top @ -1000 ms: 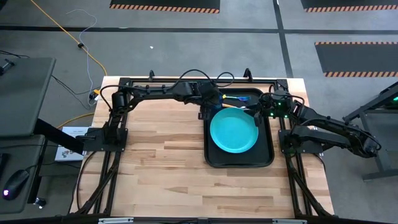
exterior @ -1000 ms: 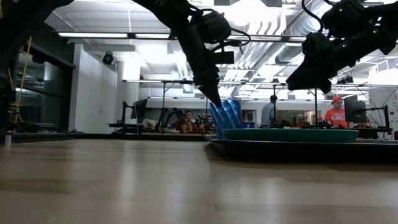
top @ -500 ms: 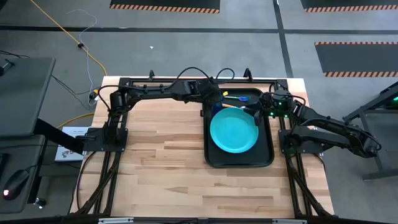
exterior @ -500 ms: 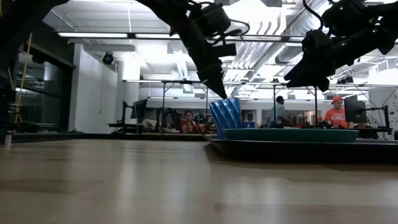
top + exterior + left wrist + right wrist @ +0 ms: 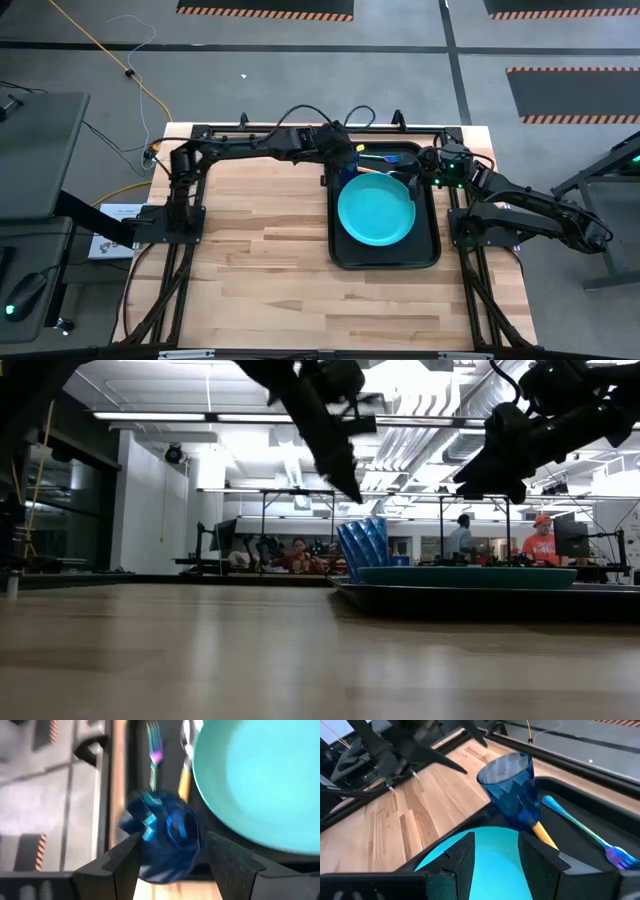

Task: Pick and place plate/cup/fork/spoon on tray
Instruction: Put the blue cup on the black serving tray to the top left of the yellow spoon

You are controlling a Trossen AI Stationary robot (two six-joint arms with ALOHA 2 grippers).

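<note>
We see the left gripper (image 5: 350, 488) hovering just above the blue cup (image 5: 162, 837), fingers (image 5: 117, 865) spread and clear of it on both sides, holding nothing. The cup (image 5: 364, 549) stands upright directly below that gripper, in the tray's (image 5: 432, 245) far left corner. The turquoise plate (image 5: 376, 211) lies flat in the tray, just beside the cup on the near side. The iridescent fork (image 5: 585, 831) and the yellow-handled spoon (image 5: 185, 775) lie in the tray to the right of the cup, next to the plate rim. The right gripper (image 5: 490, 482) hangs over the tray's far right side, above the plate edge, fingers (image 5: 462, 857) parted and empty. Wooden table (image 5: 255, 260) underneath.
</note>
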